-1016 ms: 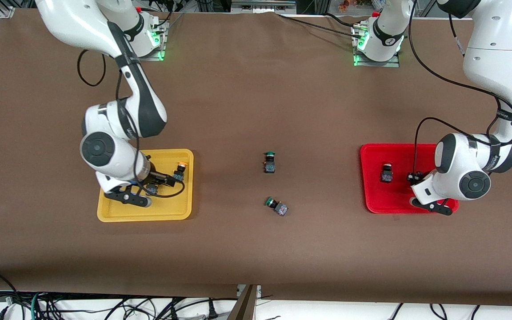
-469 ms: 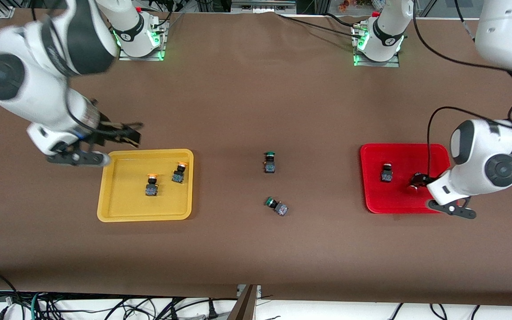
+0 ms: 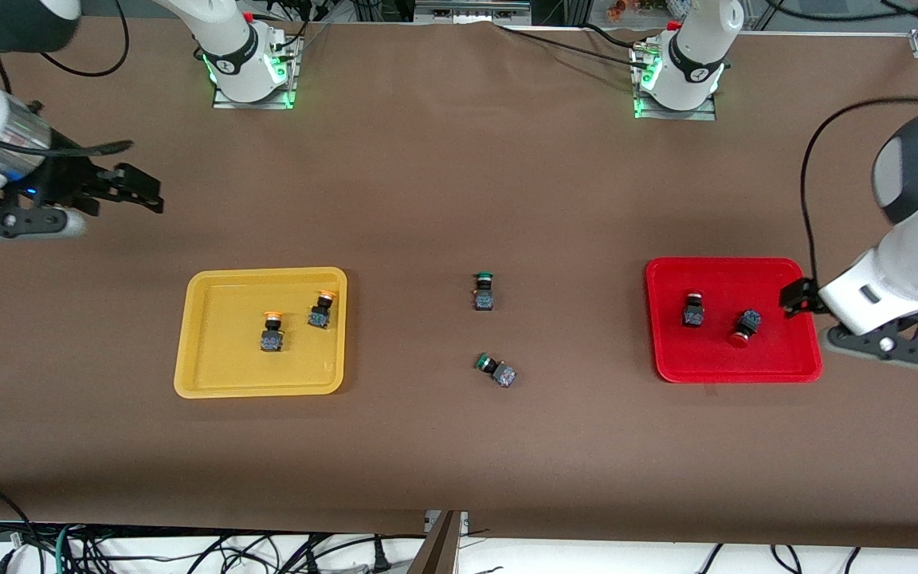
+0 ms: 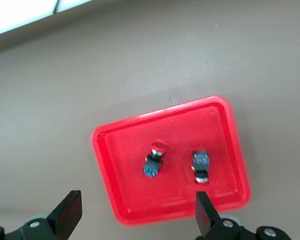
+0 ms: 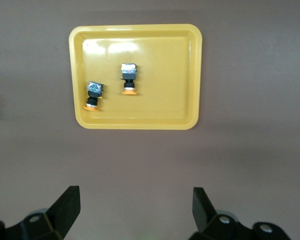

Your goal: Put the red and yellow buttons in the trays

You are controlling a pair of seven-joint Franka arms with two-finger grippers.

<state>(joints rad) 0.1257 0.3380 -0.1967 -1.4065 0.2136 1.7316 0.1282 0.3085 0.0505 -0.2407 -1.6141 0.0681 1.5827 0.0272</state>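
The yellow tray holds two orange-yellow-capped buttons. The red tray holds two red-capped buttons. My right gripper is open and empty, up over bare table toward the right arm's end. My left gripper is open and empty, over the red tray's rim at the left arm's end. The left wrist view shows the red tray with both red buttons. The right wrist view shows the yellow tray with both yellow buttons.
Two green-capped switches lie on the brown table between the trays, one farther from the front camera and one nearer and tipped on its side. The arm bases stand at the table's back edge.
Both arms have lifted out of their trays and pulled outward. The right let go of a yellow button in the yellow tray, the left a red button in the red tray.
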